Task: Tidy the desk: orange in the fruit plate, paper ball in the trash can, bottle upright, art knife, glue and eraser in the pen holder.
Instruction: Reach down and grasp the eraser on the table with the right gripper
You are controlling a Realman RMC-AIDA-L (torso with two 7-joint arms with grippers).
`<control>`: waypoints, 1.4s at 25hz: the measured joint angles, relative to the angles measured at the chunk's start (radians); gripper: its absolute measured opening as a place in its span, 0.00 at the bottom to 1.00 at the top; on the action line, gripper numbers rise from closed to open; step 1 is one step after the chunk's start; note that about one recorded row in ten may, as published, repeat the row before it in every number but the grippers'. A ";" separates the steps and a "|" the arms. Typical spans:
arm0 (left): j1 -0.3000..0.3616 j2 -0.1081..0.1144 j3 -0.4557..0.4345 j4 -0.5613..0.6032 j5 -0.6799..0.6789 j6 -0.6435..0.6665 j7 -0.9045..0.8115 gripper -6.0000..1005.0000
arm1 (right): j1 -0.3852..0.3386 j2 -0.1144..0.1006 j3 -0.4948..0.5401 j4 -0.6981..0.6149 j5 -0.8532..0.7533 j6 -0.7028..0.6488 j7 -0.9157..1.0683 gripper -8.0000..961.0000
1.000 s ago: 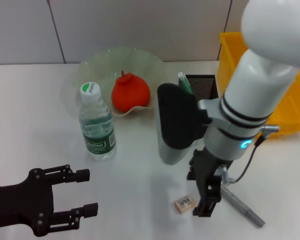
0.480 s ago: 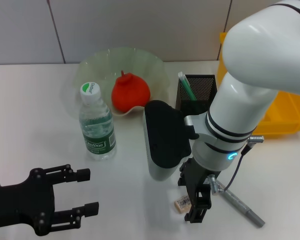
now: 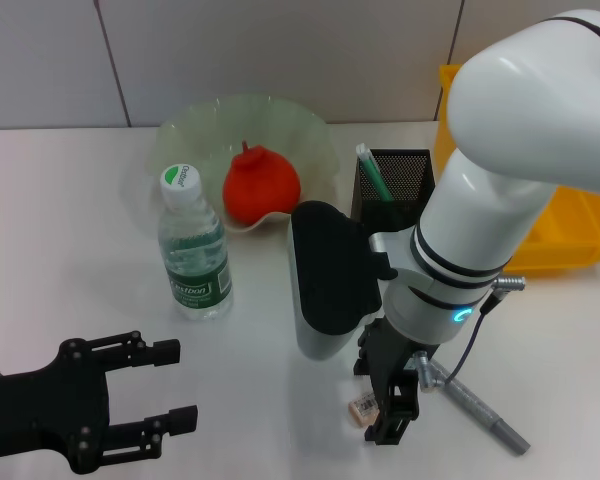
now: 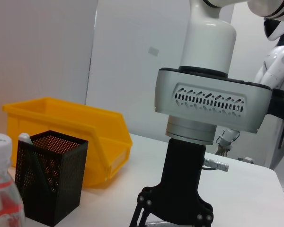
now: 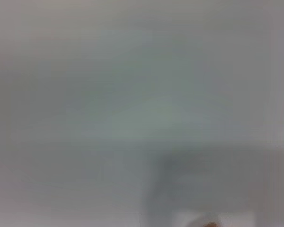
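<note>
**Q:** Two grippers appear; where is each?

**A:** In the head view the right gripper (image 3: 390, 415) points down at the small tan eraser (image 3: 364, 407) on the white desk (image 3: 70, 250), fingers touching or just beside it; they are partly open. The left gripper (image 3: 170, 385) hovers near the desk's front edge, jaws apart and empty.

**Q:** What does the left wrist view add?

**A:** The black mesh pen holder (image 4: 49, 182) side-on, before a yellow plastic bin (image 4: 92, 130). The right wrist view is blurred grey.

**Q:** Remaining items?

**A:** One clear ridged bottle (image 3: 192, 250) standing upright, one orange (image 3: 261, 185) in the translucent scalloped fruit plate (image 3: 310, 135), one grey cylindrical art knife (image 3: 485, 418) lying beside the right gripper.
</note>
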 joint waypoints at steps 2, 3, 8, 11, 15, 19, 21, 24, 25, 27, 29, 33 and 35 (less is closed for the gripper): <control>0.000 -0.001 0.000 -0.001 0.000 0.000 0.000 0.71 | 0.001 0.000 -0.001 0.000 0.003 0.003 0.000 0.69; 0.000 -0.001 0.000 -0.001 0.000 0.000 0.000 0.71 | 0.001 0.000 -0.002 0.000 0.003 0.004 0.000 0.69; 0.002 -0.003 -0.001 -0.002 0.008 -0.001 0.000 0.71 | 0.005 0.000 -0.013 0.002 0.006 0.007 0.001 0.65; 0.002 -0.005 -0.001 -0.002 0.009 -0.001 0.000 0.71 | 0.007 0.000 -0.013 0.006 0.010 0.007 0.001 0.61; 0.002 -0.008 -0.002 -0.002 0.010 -0.001 0.000 0.71 | 0.009 0.000 -0.015 0.008 0.011 0.008 0.002 0.54; 0.002 -0.009 -0.010 -0.002 0.013 -0.002 0.000 0.71 | 0.012 0.000 -0.024 0.016 0.011 0.010 0.001 0.51; 0.002 -0.009 -0.012 -0.002 0.014 -0.002 0.000 0.71 | 0.014 0.000 -0.025 0.022 0.011 0.012 0.001 0.51; 0.001 -0.009 -0.012 -0.002 0.014 -0.003 0.000 0.71 | 0.015 0.000 -0.026 0.025 0.011 0.017 0.001 0.51; 0.000 -0.009 -0.012 -0.002 0.014 -0.003 0.000 0.71 | 0.015 0.000 -0.028 0.026 0.011 0.020 0.001 0.51; -0.001 -0.009 -0.012 -0.002 0.015 -0.003 0.000 0.71 | 0.016 0.000 -0.043 0.033 0.011 0.029 0.001 0.50; -0.002 -0.009 -0.012 -0.002 0.016 -0.003 -0.001 0.71 | 0.018 0.000 -0.052 0.043 0.011 0.036 0.001 0.50; -0.004 -0.009 -0.012 -0.002 0.016 -0.006 -0.002 0.71 | 0.020 0.000 -0.056 0.052 0.011 0.047 0.001 0.48; -0.004 -0.009 -0.012 -0.002 0.019 -0.009 -0.004 0.71 | 0.021 0.000 -0.056 0.052 0.011 0.051 0.001 0.44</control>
